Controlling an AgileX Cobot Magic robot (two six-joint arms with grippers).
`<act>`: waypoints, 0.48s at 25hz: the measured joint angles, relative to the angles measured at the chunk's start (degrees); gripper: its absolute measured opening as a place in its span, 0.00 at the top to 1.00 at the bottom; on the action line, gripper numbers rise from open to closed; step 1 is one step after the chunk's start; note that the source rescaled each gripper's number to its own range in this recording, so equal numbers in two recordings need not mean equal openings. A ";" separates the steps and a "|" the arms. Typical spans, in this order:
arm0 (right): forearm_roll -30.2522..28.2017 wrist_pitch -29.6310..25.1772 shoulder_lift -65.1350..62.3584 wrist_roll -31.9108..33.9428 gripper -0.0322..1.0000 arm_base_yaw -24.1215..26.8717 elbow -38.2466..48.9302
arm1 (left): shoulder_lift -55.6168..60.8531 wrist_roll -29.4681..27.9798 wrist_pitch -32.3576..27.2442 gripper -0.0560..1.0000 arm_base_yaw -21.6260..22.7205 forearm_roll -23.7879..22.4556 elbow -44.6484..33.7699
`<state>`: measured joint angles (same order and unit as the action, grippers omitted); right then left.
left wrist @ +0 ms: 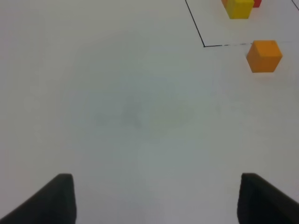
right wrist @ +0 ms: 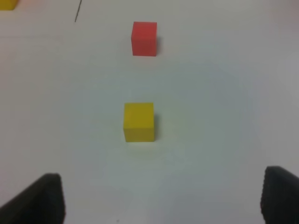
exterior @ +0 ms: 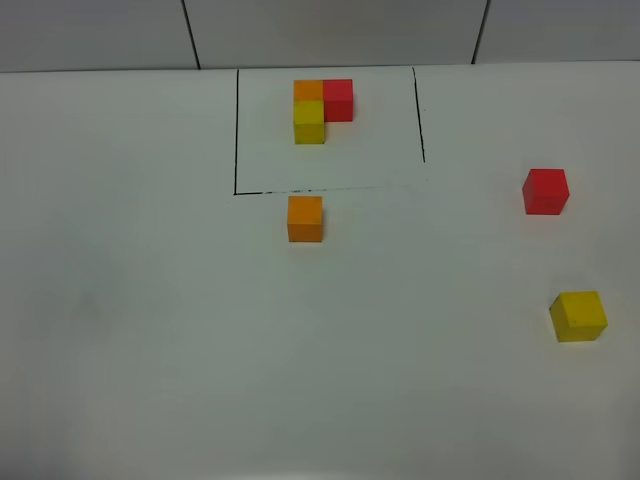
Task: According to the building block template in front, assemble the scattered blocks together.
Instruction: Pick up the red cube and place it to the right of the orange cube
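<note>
In the left wrist view the picture's edge cuts the template (left wrist: pixel 239 8): only part of its yellow and slivers of orange and red show. The frame (left wrist: pixel 196 28) runs out of the picture as well. Of the left gripper (left wrist: pixel 156 200) only two dark, blurred fingertips (left wrist: pixel 51 200) show, cut by the edge. The right gripper (right wrist: pixel 163 200) likewise shows just two soft dark tips, one clipped at the side. A yellow sliver (right wrist: pixel 7 3) at the edge there is too cut off to identify

You've got bright, even, diffuse light; table (exterior: pixel 150 330) reads grey-white, a bit dimmer lower left of ext view. Loose yellow block (right wrist: pixel 138 122) throws only a faint, soft shadow. No glare. Wrist pics softer, slightly blurry.
</note>
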<state>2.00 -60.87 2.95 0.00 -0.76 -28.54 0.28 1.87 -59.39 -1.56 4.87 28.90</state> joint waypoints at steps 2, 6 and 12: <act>-0.22 0.00 0.00 0.00 0.27 0.00 0.00 | 0.00 0.00 0.00 0.38 0.00 0.00 0.00; -2.00 -0.19 3.98 2.71 0.27 0.00 -0.06 | 0.00 0.00 0.00 0.38 0.00 0.00 0.00; -3.55 2.53 24.21 3.75 0.27 0.00 -3.02 | 0.00 0.00 0.00 0.38 0.00 0.00 0.00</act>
<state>-1.56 -58.33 27.16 3.75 -0.76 -31.57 0.28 1.87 -59.39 -1.56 4.87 28.90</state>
